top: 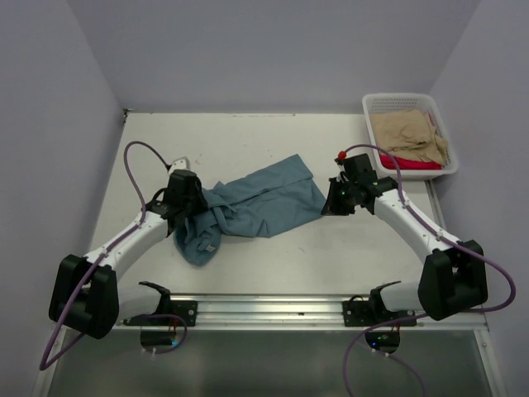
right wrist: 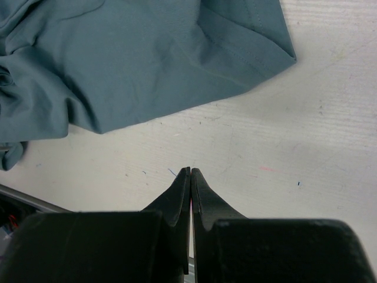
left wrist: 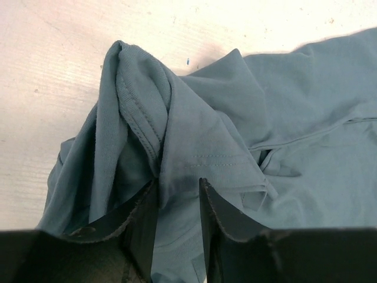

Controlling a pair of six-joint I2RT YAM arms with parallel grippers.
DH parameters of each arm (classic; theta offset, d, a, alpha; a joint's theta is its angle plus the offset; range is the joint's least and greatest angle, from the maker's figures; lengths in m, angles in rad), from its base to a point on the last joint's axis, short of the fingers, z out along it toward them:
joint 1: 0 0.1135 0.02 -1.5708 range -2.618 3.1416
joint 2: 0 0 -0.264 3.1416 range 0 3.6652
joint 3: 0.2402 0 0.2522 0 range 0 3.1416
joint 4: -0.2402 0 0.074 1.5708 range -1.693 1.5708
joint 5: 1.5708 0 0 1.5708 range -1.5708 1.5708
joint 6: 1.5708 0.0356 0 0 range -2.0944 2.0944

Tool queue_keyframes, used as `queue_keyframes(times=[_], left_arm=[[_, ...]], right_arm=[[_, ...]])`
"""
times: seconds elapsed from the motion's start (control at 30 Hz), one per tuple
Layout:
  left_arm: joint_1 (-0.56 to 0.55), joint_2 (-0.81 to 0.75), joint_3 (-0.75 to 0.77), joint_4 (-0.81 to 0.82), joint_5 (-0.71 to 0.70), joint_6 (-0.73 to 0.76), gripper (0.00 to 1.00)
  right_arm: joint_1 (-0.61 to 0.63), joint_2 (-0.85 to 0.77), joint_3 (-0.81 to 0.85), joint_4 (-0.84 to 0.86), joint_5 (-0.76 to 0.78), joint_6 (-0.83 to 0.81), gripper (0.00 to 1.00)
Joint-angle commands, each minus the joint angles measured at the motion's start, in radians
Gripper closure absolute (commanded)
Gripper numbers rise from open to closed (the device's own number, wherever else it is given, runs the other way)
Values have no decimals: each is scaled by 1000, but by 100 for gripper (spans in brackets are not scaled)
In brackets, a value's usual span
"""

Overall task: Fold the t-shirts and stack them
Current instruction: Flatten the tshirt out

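Left gripper (left wrist: 178, 193) is closing on a bunched fold of the blue t-shirt (top: 273, 198) lying mid-frame; right gripper (right wrist: 190, 172) is closed and empty, so pulling could crumple it further.

Left fingers (left wrist: 139, 231) closing, right fingers (right wrist: 177, 201) shut.

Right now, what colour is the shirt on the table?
Dusty blue-grey shirt, best in left wrist view.

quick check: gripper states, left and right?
Left gripper: partly open, closing on a fold of the blue t-shirt.
Right gripper: closed, holding nothing, above the table.
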Motion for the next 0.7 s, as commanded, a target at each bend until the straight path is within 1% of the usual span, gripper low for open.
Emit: queue_keyframes(times=[0.0,0.03,0.07,0.13,0.17,0.23,0.27,0.37,0.43,0.47,0.5,0.57,0.6,0.63,0.67], left_arm=[[3,-3,-3,56,-36,24,65],[3,-1,-3,56,-41,27,67],[3,-3,-1,56,-46,31,72],[3,-3,2,58,-55,36,79],[3,-3,2,61,-58,37,85],[3,-1,0,64,-63,40,92],[3,-1,-1,67,-63,41,100],[3,-12,-1,75,-50,39,100],[3,-35,0,78,-40,37,100],[1,-43,7,76,-37,39,100],[1,-59,14,67,-32,39,100],[-6,-73,39,53,-30,41,100],[-10,-84,48,37,-33,44,100],[-14,-90,65,26,-36,45,100],[-20,-96,69,20,-40,45,100]], right_arm=[[3,-1,2,29,0,-7,100],[3,0,2,30,1,-7,100],[3,2,-1,32,3,-7,100],[3,5,-1,38,3,-8,100],[3,8,-1,41,5,-8,100],[3,15,0,50,9,-10,100],[3,28,6,56,14,-8,100],[3,72,37,76,55,2,100],[3,115,65,101,122,9,100],[3,139,112,105,136,9,100],[3,206,140,107,168,9,94],[3,273,233,109,181,12,80],[3,340,261,115,181,13,74],[3,369,290,119,185,13,62],[3,403,348,122,189,16,59]])
